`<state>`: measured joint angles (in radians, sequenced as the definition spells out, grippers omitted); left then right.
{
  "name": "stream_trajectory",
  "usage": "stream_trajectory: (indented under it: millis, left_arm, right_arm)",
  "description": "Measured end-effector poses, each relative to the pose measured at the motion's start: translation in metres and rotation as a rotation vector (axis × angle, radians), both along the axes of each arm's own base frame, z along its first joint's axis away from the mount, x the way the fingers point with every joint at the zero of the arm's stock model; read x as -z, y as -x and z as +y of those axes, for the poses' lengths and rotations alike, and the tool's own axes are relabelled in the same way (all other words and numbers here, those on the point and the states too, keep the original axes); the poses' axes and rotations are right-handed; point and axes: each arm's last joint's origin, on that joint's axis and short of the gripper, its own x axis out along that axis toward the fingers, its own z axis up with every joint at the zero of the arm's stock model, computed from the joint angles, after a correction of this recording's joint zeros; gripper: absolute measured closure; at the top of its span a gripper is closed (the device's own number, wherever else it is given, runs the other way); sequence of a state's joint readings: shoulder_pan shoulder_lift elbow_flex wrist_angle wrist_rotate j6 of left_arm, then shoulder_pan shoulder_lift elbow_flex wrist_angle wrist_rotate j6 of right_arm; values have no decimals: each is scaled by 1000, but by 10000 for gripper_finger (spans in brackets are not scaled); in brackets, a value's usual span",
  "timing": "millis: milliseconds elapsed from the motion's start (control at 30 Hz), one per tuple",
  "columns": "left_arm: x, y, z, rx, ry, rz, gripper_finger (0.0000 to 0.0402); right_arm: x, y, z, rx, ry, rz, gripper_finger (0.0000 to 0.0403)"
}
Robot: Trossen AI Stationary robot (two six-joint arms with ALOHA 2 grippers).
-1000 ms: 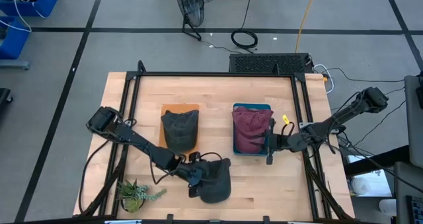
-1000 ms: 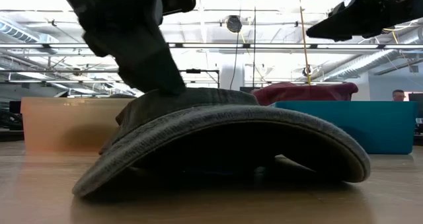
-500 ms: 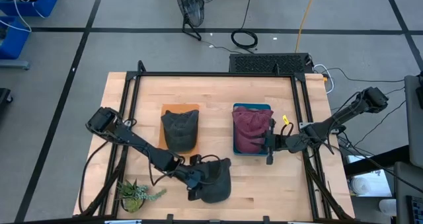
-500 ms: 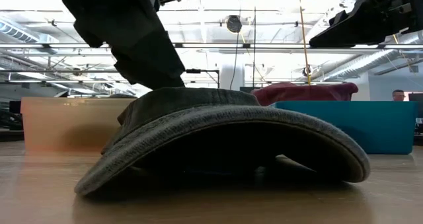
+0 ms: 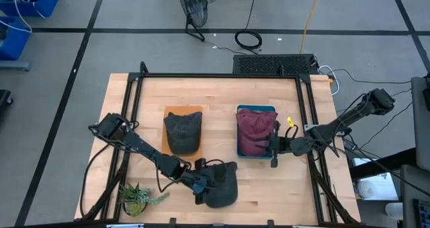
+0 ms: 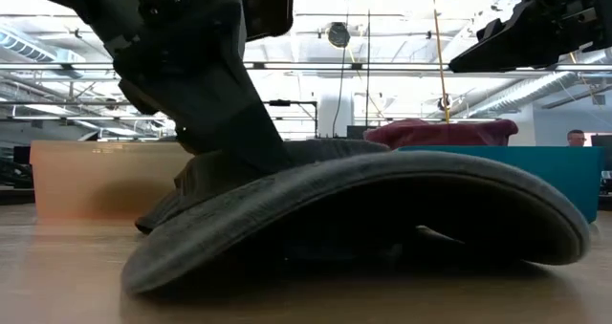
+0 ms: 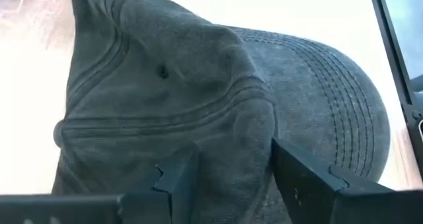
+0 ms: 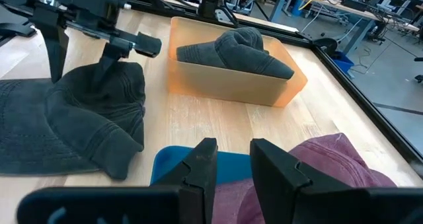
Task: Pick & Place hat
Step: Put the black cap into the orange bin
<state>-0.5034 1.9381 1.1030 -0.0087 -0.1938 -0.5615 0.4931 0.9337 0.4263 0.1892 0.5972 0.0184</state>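
Gray cap (image 5: 220, 185) lies on the table (image 5: 316, 194) at about 6 o'clock, near the front edge. Left gripper (image 7: 228, 178) straddles its crown fabric with both fingers, not yet closed. Right gripper (image 8: 228, 159) hovers at 3 o'clock over the maroon hat (image 5: 254, 130) in the blue bin (image 5: 256, 109), fingers slightly apart, grasping nothing. Second gray hat (image 5: 182, 131) sits in the orange bin (image 5: 183, 110), 11 o'clock of the cap.

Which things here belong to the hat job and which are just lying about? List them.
Job:
- grey hat, between left end effector's open fingers
- orange bin holding another grey hat
- teal bin holding maroon hat
- right end effector, over teal bin

Lying about:
- potted plant
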Motion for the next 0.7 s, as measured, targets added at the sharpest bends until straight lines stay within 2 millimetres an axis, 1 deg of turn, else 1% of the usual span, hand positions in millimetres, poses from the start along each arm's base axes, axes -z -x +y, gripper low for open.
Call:
stream_trajectory:
  millis: [133, 233, 333, 467, 500, 533, 600, 700]
  left_arm:
    - [-5, 0, 1, -2, -11, -18, 213]
    - [-10, 1, 2, 16, -28, -31, 236]
    - [-12, 1, 2, 44, -51, -42, 284]
    - [-17, 3, 2, 90, -65, -57, 372]
    - [-21, 3, 2, 109, -69, -67, 386]
    - [-26, 3, 1, 131, -69, -91, 390]
    - [-45, 6, 0, 179, -90, -139, 389]
    - [-83, 13, 2, 237, -104, -199, 395]
  right_arm:
    - [0, 0, 0, 0, 0, 0, 325]
    - [0, 0, 0, 0, 0, 0, 324]
    - [0, 0, 0, 0, 0, 0, 324]
    - [1, 0, 0, 0, 4, 9, 325]
    - [1, 0, 0, 0, 4, 8, 325]
    - [1, 0, 0, 0, 4, 8, 325]
    - [1, 0, 0, 0, 4, 7, 326]
    - [1, 0, 0, 0, 4, 8, 325]
